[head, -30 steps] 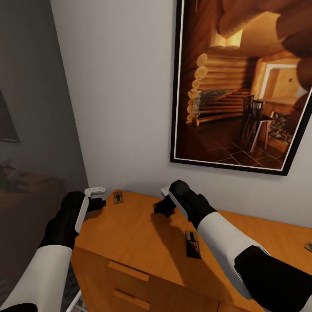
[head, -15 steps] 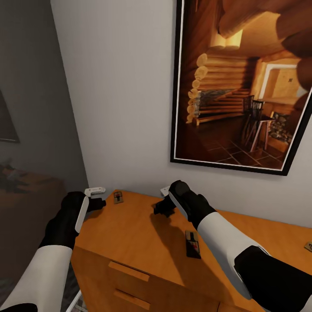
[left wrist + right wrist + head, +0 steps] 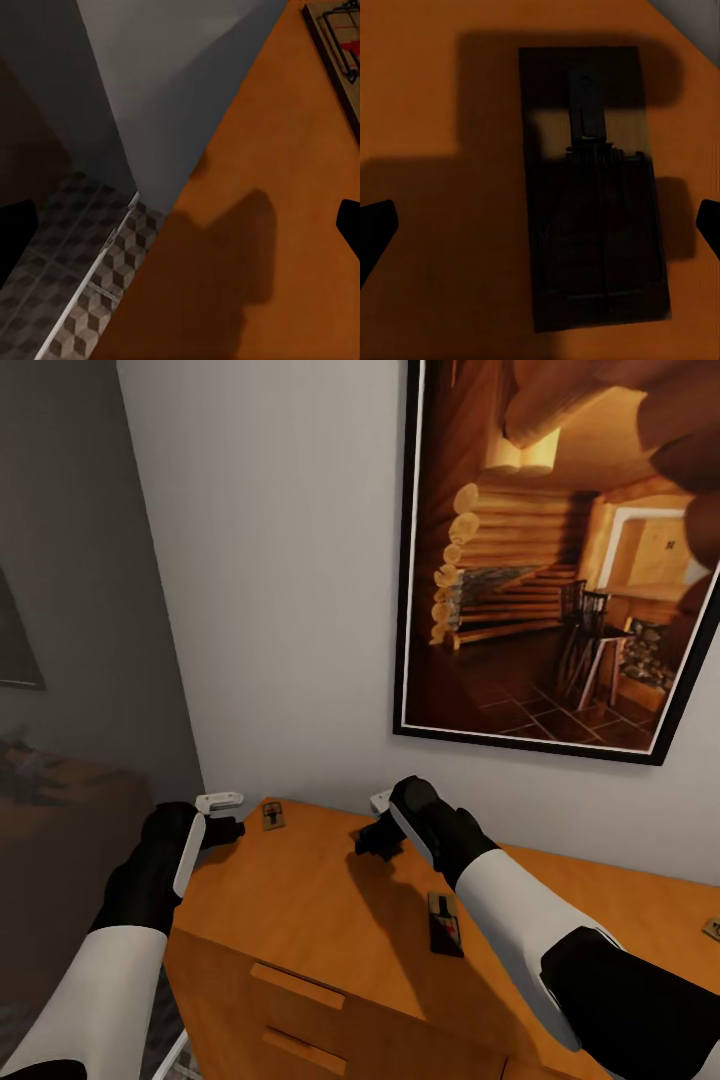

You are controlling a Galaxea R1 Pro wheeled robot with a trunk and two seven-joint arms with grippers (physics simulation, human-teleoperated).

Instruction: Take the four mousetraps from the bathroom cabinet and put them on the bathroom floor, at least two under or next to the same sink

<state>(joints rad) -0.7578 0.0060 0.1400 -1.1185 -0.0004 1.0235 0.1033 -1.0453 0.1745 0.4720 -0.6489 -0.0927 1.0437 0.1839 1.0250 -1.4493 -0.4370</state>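
Observation:
The orange-brown cabinet (image 3: 300,900) stands against the white wall. On its top, one mousetrap (image 3: 272,816) lies near the back left corner, another mousetrap (image 3: 445,923) beside my right forearm, and a third mousetrap (image 3: 712,929) at the far right edge. My right gripper (image 3: 373,842) hovers just above the top, open, with a shadowed mousetrap (image 3: 592,195) lying flat between its spread fingertips (image 3: 375,232). My left gripper (image 3: 228,828) is open over the cabinet's left edge, with the corner mousetrap (image 3: 341,45) just beyond it. The bathroom floor (image 3: 82,292) shows below that edge.
A large framed picture of a log cabin interior (image 3: 560,560) hangs on the wall above the cabinet. Two drawer bar handles (image 3: 297,985) show on the cabinet front. A dark wall and dim furniture (image 3: 50,790) lie to the left.

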